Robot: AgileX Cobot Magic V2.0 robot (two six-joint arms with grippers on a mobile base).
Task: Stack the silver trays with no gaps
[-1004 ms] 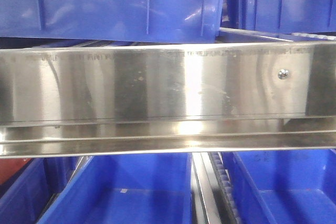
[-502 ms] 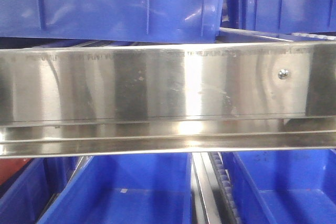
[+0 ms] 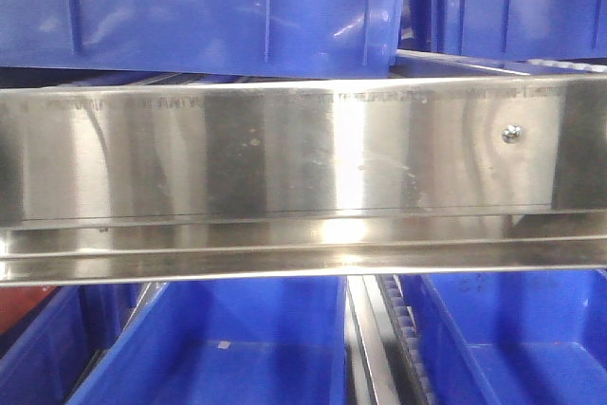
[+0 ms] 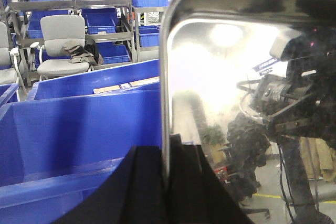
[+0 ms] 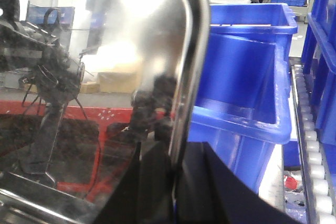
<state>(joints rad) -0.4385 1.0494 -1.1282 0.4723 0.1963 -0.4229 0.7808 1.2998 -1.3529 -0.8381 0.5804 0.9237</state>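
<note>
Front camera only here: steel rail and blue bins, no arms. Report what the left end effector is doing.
Observer: In the left wrist view, the left end effector is shut on a silver tray, with the rim between its fingers.
Operator: Now the right one.
Observer: In the right wrist view, the right end effector is clamped on a silver tray rim in the same way. I cannot tell whether it is the same tray.
</note>
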